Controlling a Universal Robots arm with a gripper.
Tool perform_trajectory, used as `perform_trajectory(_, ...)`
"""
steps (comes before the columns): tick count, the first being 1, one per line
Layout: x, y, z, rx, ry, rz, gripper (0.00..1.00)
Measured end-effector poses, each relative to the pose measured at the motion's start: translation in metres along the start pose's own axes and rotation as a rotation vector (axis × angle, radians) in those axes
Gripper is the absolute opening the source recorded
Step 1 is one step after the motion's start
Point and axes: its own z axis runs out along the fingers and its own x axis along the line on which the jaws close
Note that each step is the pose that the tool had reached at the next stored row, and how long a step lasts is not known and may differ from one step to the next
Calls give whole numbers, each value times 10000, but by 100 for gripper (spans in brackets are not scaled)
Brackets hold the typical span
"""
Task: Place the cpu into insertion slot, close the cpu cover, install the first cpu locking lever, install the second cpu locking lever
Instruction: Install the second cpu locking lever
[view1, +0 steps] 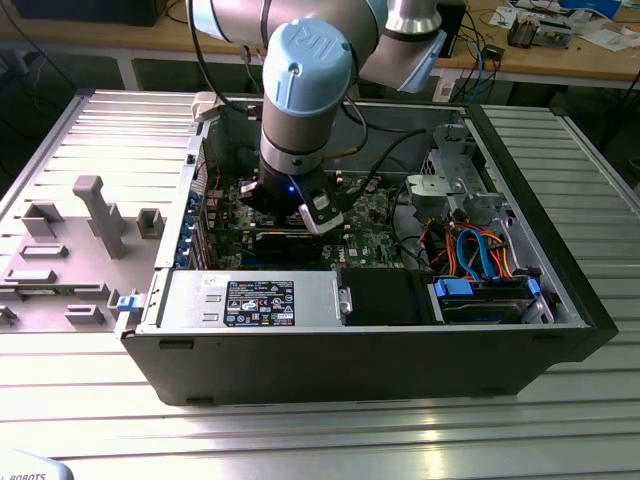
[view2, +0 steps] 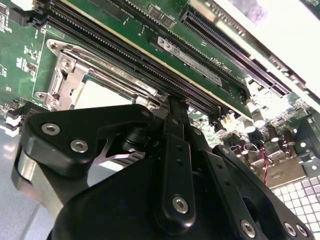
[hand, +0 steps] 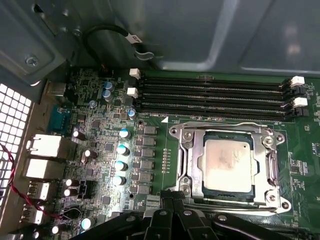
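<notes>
First wrist view has the cpu lying flat in the insertion slot, its dull silver-grey top facing up, with some pale smears on it. The chip is nearly square, so no long axis stands out; its edges run parallel to the long black memory slots just beside the socket. The cpu cover is down around it, a thin silver frame whose cut-out lets the chip's top show, with screws at its corners. A thin wire lever runs along the socket edge nearest the memory slots.

Green motherboard with capacitors spreads on the other side of the socket, with the grey case wall beyond the memory slots. The gripper hangs just above the socket's edge away from the memory slots, fingers drawn close together, holding nothing that shows.

Exterior view shows the arm reaching down into the open computer case, near its middle, with case walls on all sides.
</notes>
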Motion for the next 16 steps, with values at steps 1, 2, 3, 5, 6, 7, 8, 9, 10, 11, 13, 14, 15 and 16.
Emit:
perform_trajectory(1, 1, -2, 8, -44, -3, -4, 11)
perform_trajectory(2, 2, -4, 14, -68, -5, -7, 11)
perform_trajectory(3, 3, -7, 22, -84, -5, -10, 11)
perform_trajectory(5, 4, -7, 26, -48, -3, -5, 11)
perform_trajectory(6, 5, -5, 28, 3, -1, 0, 11)
perform_trajectory(7, 9, -5, 29, 70, 0, 4, 11)
perform_trajectory(8, 15, -6, 25, 84, 6, 6, 11)
perform_trajectory(9, 20, -5, 20, 83, 5, 6, 11)
perform_trajectory(10, 25, -3, 15, 84, 6, 7, 11)
perform_trajectory(11, 33, 1, 2, 86, 6, 8, 11)
perform_trajectory(13, 52, 11, -21, 78, 5, 6, 11)
perform_trajectory(14, 58, 16, -30, 77, 4, 6, 11)
perform_trajectory(15, 65, 24, -48, 76, 5, 5, 11)
perform_trajectory(16, 73, 37, -77, 77, 5, 5, 11)
